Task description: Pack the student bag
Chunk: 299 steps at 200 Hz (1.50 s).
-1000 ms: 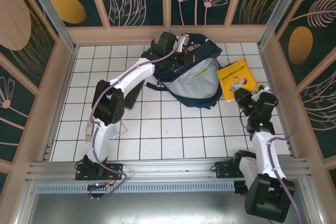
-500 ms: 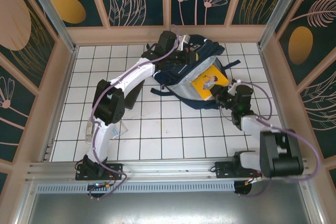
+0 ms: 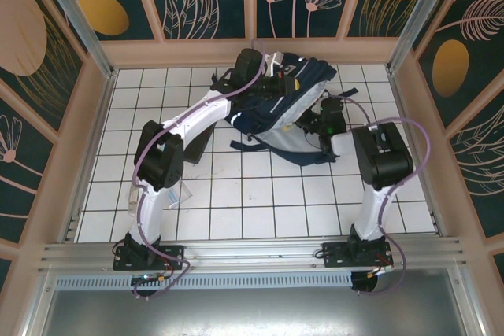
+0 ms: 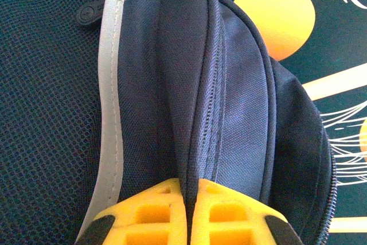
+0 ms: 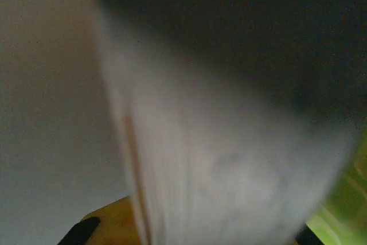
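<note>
1. Student bag: dark navy backpack lying at the 12 o'clock end of the white tiled counter, close to the back wall. Its mouth faces 5 o'clock and shows pale grey lining. A loose strap trails toward 7 o'clock.
2. Left tool: clenched on a fold of navy fabric beside the zip seam, at the bag's 11 o'clock rim, and judged to be holding the mouth open.
3. Right tool: enters the bag's mouth from the 3 o'clock side. In the wrist view a pale blurred slab rises between the fingers, too smeared to identify. Whether it is gripped or let go cannot be told.
4. Hazards, as judged:
   - The pinched fold is thin, so a push from 3 o'clock could pull it free and collapse the mouth.
   - The right tool sits deep in soft lining and could snag it when drawn out, dragging the bag along.
   - Any shove toward 12 o'clock would jam the bag against the wall.
</note>
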Motion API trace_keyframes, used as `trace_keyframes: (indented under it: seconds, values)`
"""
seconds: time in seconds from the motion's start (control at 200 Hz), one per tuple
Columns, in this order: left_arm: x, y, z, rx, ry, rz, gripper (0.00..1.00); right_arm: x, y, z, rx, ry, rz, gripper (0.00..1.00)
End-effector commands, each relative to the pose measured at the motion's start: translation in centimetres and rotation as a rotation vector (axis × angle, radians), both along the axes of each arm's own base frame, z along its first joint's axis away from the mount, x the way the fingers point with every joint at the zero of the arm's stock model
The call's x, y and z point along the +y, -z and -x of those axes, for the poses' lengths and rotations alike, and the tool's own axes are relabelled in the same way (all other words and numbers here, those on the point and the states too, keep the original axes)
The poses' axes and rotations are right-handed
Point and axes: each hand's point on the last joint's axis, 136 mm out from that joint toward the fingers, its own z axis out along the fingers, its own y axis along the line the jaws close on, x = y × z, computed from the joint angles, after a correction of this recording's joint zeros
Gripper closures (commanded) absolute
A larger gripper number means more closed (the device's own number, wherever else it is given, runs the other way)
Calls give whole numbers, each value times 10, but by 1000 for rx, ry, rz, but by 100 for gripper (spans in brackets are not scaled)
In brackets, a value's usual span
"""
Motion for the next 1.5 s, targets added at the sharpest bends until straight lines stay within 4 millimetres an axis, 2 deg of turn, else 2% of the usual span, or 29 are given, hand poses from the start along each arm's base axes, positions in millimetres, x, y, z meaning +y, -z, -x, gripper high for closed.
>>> trace_keyframes:
  seconds: [0.0, 0.085, 0.135, 0.2, 0.24, 0.355, 0.575, 0.851, 0.931, 0.996, 1.031, 1.086, 1.181, 1.226, 1.331, 1.491]
  values:
    - [-4, -94, 23, -185, 66, 171, 100, 11, -31, -33, -82, 30, -41, 100]
    - [-2, -94, 19, -191, 42, 166, 100, 3, -8, -38, 41, 85, -7, 98]
    - [-3, -92, 15, -190, 31, 166, 100, -3, -2, -34, 81, 108, 15, 88]
    - [-3, -91, 10, -188, 17, 175, 100, -10, -1, -28, 112, 130, 42, 66]
    - [-3, -90, 7, -185, 9, 180, 100, -14, -2, -24, 134, 143, 68, 56]
    - [-1, -87, -5, -178, -26, 190, 100, -29, -8, -11, 186, 159, 152, 39]
    - [-3, -82, -16, -166, -63, 221, 100, -70, -27, 25, 234, 190, 300, 32]
    - [-5, -61, -17, -116, -76, 220, 100, -147, -57, 90, 216, 314, 473, 26]
    - [-1, -54, -14, -97, -83, 198, 67, -162, -69, 107, 187, 366, 526, 19]
    - [5, -49, -9, -90, -94, 178, 45, -171, -78, 117, 165, 400, 520, 14]
    - [9, -46, -6, -87, -103, 171, 38, -176, -83, 120, 153, 417, 505, 13]
    - [19, -40, -1, -81, -128, 155, 30, -182, -89, 124, 134, 444, 487, 1]
    - [42, -29, 7, -56, -186, 138, 26, -188, -98, 127, 108, 468, 472, 1]
    - [56, -22, 10, -39, -221, 132, 25, -184, -102, 126, 91, 453, 459, 1]
    - [89, 12, 15, 22, -311, 101, 25, -170, -103, 121, 68, 399, 410, 1]
    - [132, 72, 22, 157, -421, 64, 26, -140, -88, 117, 85, 330, 404, 1]
